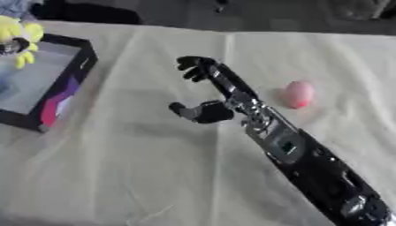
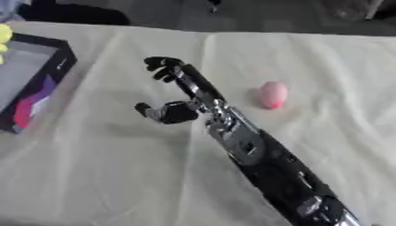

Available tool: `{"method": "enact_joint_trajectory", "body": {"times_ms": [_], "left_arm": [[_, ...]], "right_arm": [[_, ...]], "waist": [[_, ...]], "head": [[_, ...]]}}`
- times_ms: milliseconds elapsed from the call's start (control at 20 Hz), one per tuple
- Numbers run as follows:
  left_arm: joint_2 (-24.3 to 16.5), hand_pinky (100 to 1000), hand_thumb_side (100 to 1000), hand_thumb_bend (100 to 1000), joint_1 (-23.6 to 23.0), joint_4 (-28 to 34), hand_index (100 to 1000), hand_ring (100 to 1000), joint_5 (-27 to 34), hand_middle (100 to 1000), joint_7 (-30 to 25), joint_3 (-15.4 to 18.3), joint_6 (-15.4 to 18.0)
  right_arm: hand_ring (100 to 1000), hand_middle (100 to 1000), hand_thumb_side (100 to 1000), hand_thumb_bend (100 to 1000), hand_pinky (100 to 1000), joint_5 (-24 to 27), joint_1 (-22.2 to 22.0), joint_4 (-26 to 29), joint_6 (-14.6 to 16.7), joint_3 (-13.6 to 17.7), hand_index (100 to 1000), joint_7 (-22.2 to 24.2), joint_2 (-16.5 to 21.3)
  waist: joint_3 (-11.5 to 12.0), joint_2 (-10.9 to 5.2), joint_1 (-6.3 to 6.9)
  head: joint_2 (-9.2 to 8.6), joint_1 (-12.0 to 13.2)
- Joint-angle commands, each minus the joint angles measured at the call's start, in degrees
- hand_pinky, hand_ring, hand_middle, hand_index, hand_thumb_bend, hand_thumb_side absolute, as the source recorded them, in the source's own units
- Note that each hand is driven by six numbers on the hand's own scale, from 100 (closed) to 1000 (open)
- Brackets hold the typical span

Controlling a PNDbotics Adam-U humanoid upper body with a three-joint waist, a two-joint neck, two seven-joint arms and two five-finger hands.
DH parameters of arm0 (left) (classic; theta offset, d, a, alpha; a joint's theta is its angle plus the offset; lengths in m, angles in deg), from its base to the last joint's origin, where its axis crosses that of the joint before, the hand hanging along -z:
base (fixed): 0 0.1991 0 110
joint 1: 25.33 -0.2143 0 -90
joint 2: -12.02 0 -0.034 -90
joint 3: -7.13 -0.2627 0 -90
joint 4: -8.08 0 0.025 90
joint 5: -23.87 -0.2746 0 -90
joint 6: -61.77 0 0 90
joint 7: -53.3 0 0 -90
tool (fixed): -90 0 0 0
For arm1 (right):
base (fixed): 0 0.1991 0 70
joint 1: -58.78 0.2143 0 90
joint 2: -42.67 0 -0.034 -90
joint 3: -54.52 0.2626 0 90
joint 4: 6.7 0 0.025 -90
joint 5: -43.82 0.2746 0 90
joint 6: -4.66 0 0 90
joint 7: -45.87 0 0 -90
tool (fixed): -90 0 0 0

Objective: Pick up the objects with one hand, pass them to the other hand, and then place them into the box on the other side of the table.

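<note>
Well left of pink object (image 1: 298,94) — right hand (image 1: 213,95), empty.

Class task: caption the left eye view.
Right hand open, empty, beside small pink egg-shaped object on cream tablecloth; black box far left.

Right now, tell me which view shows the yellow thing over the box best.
The left eye view: the yellow thing shows there over the box's far left corner, with something dark against it. The right eye view catches only a yellow sliver at its left edge.
</note>
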Motion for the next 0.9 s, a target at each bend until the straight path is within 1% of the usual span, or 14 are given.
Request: {"method": "enact_joint_trajectory", "body": {"times_ms": [50,200,300,400,450,500,550,600,650,700,750,800,850,900], "left_arm": [[-2.0,745,100,475,1.0,-4.0,344,459,1.0,293,0.8,1.8,0.8],[-1.0,747,100,443,1.8,-8.6,360,465,1.1,306,1.4,2.4,1.3],[-0.3,754,100,437,2.6,-11.3,395,478,1.5,331,2.2,2.9,2.7],[0.5,760,100,492,3.3,-13.8,423,494,2.6,358,3.0,3.3,5.2],[0.8,760,100,492,3.7,-15.2,423,494,3.0,358,3.4,3.4,6.6],[1.1,770,100,568,4.1,-16.5,460,513,3.1,391,3.9,3.4,8.0],[1.5,773,100,596,4.5,-18.0,476,521,2.6,405,4.4,3.4,9.1],[1.9,780,100,658,4.8,-19.5,517,539,1.9,435,4.7,3.5,10.0],[2.2,794,210,763,5.2,-20.9,613,575,1.0,485,5.0,3.6,10.8],[2.3,803,250,796,5.5,-22.1,649,592,-0.2,503,5.4,3.6,11.3],[2.5,824,354,884,5.7,-23.3,712,636,-1.4,545,5.8,3.7,11.6],[2.7,829,376,903,6.0,-24.4,721,648,-2.5,554,6.2,3.7,11.8],[2.9,849,437,946,6.3,-25.3,762,706,-3.5,599,6.6,3.8,11.9],[3.0,854,471,962,6.4,-26.0,773,718,-4.6,609,7.1,3.9,11.9]], "right_arm": [[755,769,162,442,766,1.4,1.2,3.0,-0.5,0.8,871,-0.2,1.4],[752,766,157,441,765,2.4,1.3,4.6,-0.9,1.0,868,-0.4,1.8],[751,766,156,442,765,2.9,1.3,5.6,-1.2,1.1,868,-0.4,2.0],[750,765,154,442,764,3.3,1.4,6.3,-1.4,1.1,867,-0.5,2.1],[750,765,154,442,764,3.5,1.4,6.6,-1.5,1.2,867,-0.5,2.2],[748,763,153,442,763,3.6,1.5,6.8,-1.6,1.2,865,-0.6,2.2],[748,763,153,443,763,3.7,1.5,7.0,-1.7,1.2,865,-0.6,2.2],[747,762,153,443,763,3.8,1.5,7.2,-1.7,1.3,864,-0.7,2.2],[746,761,154,443,763,3.9,1.5,7.4,-1.8,1.3,864,-0.7,2.3],[745,761,154,442,763,4.0,1.5,7.5,-1.9,1.3,864,-0.7,2.3],[744,761,155,441,762,4.1,1.5,7.5,-1.9,1.3,863,-0.7,2.4],[744,760,155,441,762,4.1,1.5,7.6,-2.0,1.4,863,-0.7,2.4],[743,760,156,441,762,4.1,1.4,7.7,-2.0,1.4,863,-0.7,2.4],[743,760,157,440,762,4.2,1.4,7.7,-2.1,1.4,863,-0.7,2.4]], "waist": [[-0.1,-0.04,-0.79],[-0.4,0.29,-1.44],[-0.6,0.46,-1.84],[-0.9,0.67,-2.19],[-1.0,0.76,-2.32],[-1.1,0.87,-2.48],[-1.3,0.98,-2.64],[-1.4,1.09,-2.76],[-1.4,1.18,-2.85],[-1.5,1.26,-2.91],[-1.5,1.33,-2.96],[-1.5,1.38,-2.99],[-1.5,1.43,-3.0],[-1.5,1.47,-3.0]], "head": [[-1.48,1.8],[-2.4,3.3],[-2.77,3.9],[-3.09,4.2],[-3.22,4.3],[-3.34,4.4],[-3.41,4.6],[-3.47,4.8],[-3.52,5.0],[-3.55,5.1],[-3.58,5.1],[-3.57,5.1],[-3.53,5.1],[-3.48,5.0]]}}
